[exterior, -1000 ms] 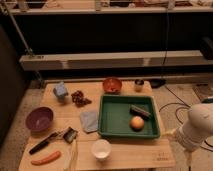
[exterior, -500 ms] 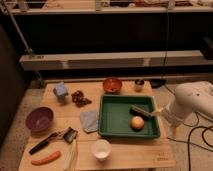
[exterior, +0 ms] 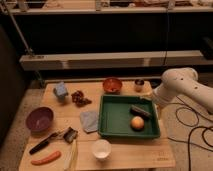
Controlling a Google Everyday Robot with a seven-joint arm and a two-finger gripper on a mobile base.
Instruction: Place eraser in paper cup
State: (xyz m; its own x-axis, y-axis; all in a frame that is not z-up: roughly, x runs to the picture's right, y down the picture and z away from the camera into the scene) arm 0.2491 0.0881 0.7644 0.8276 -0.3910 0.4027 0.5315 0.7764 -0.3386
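The eraser (exterior: pixel 140 111), a dark grey block, lies in the back right part of the green tray (exterior: pixel 110 131), next to an orange (exterior: pixel 137 123). The paper cup (exterior: pixel 101 148), small and white, stands upright on the table just in front of the tray. My white arm (exterior: pixel 177 86) reaches in from the right. Its gripper (exterior: pixel 149 99) hangs over the tray's back right corner, just above and behind the eraser. It stands open and holds nothing.
A purple bowl (exterior: pixel 40 119) sits at the left and a red-brown bowl (exterior: pixel 112 85) and small dark cup (exterior: pixel 139 85) at the back. A grey-blue pad (exterior: pixel 90 120), a black-handled tool (exterior: pixel 49 140) and an orange stick (exterior: pixel 46 158) lie left of the tray. Cables (exterior: pixel 192 127) trail on the floor.
My arm has swung from the table's front right up and leftward, bringing the gripper over the tray's back right corner. The objects have not moved.
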